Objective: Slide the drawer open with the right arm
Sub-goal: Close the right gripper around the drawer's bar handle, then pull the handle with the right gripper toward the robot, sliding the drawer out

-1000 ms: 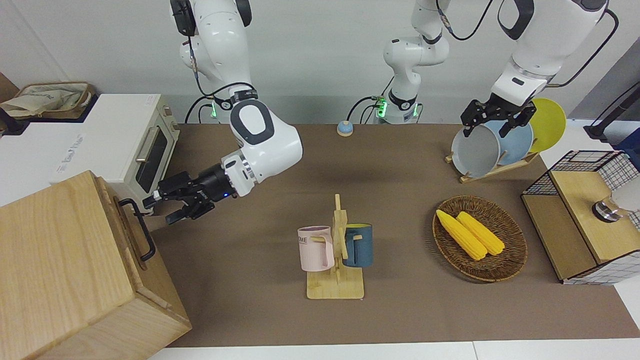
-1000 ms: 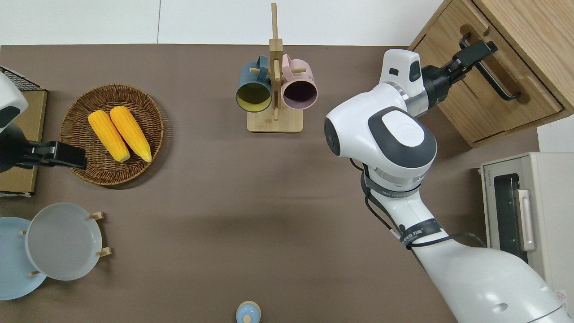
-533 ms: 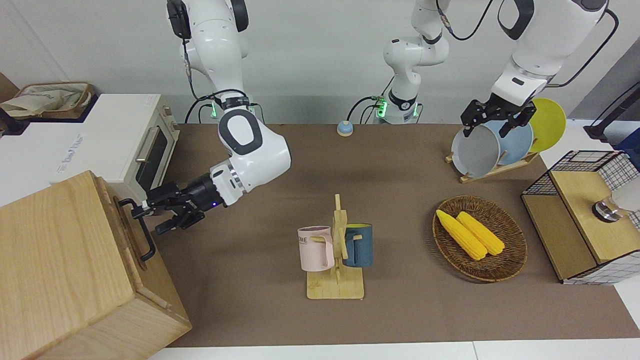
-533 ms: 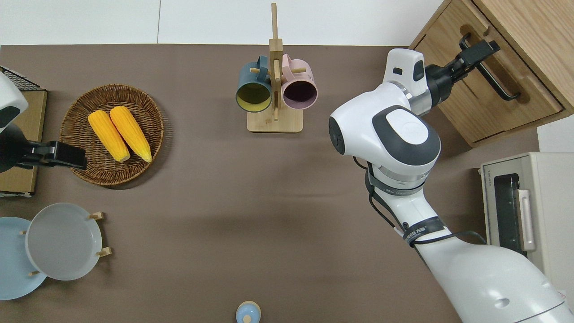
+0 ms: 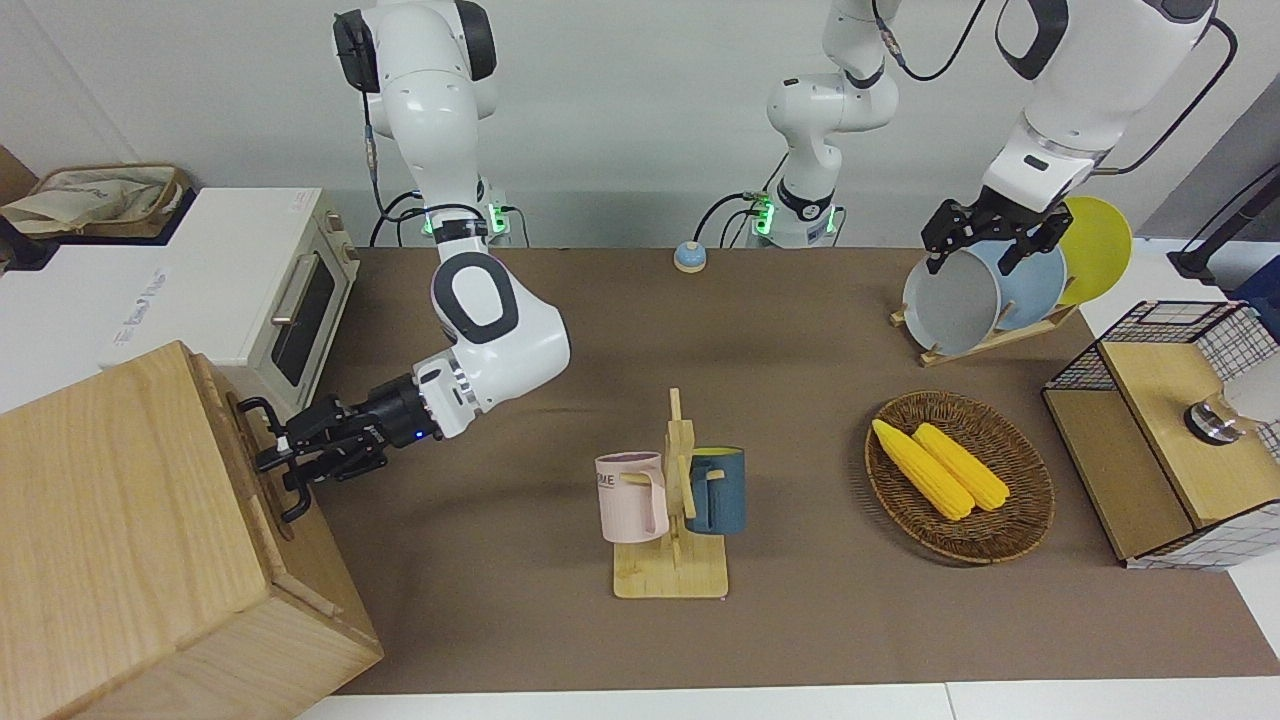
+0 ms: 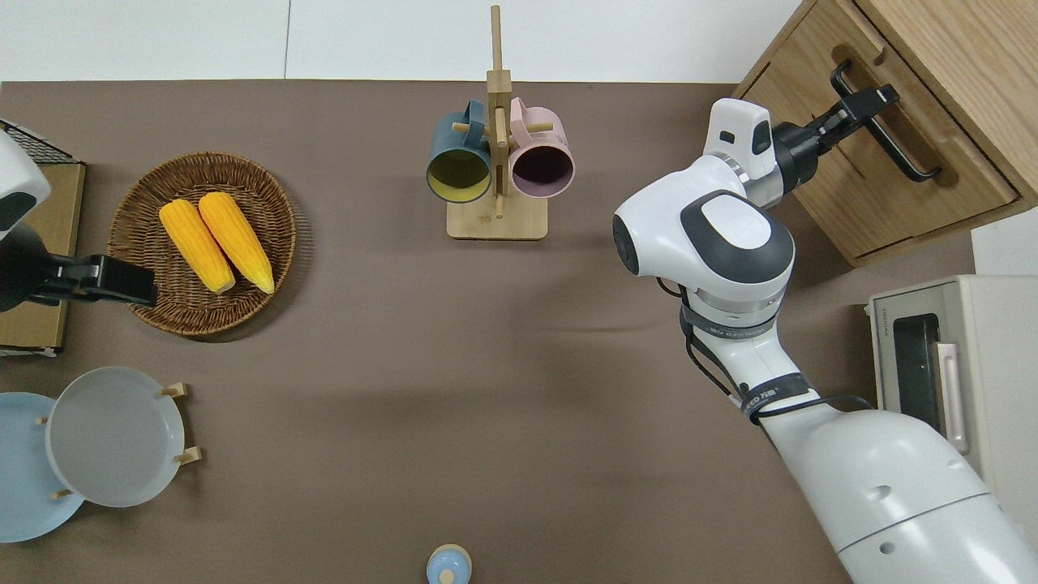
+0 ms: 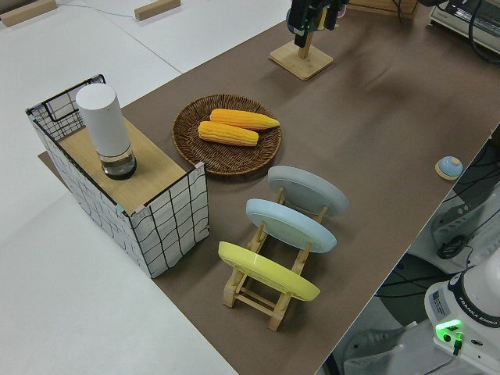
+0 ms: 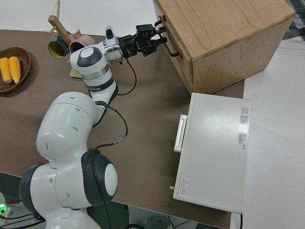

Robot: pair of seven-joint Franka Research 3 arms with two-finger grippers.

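The drawer [image 6: 876, 186] sits flush in the pale wooden cabinet [image 5: 120, 520] at the right arm's end of the table. Its black bar handle [image 6: 908, 154] faces the table's middle. My right gripper [image 5: 285, 460] is at this handle, about midway along the bar in the front view. In the overhead view the right gripper [image 6: 872, 101] overlaps the end of the bar farther from the robots. The right side view shows the right gripper [image 8: 159, 38] up against the handle [image 8: 172, 50]. The left arm is parked, its gripper [image 5: 985, 245] open.
A white toaster oven [image 5: 290, 300] stands beside the cabinet, nearer to the robots. A mug stand [image 5: 670, 510] with a pink and a blue mug is mid-table. A basket [image 5: 1000, 540] with two corn cobs, a plate rack [image 5: 990, 340] and a wire rack [image 5: 1170, 430] are toward the left arm's end.
The right arm has swung toward the cabinet and lowered. Its gripper, apart from the handle a second ago, now rests at the bar. The drawer has not moved.
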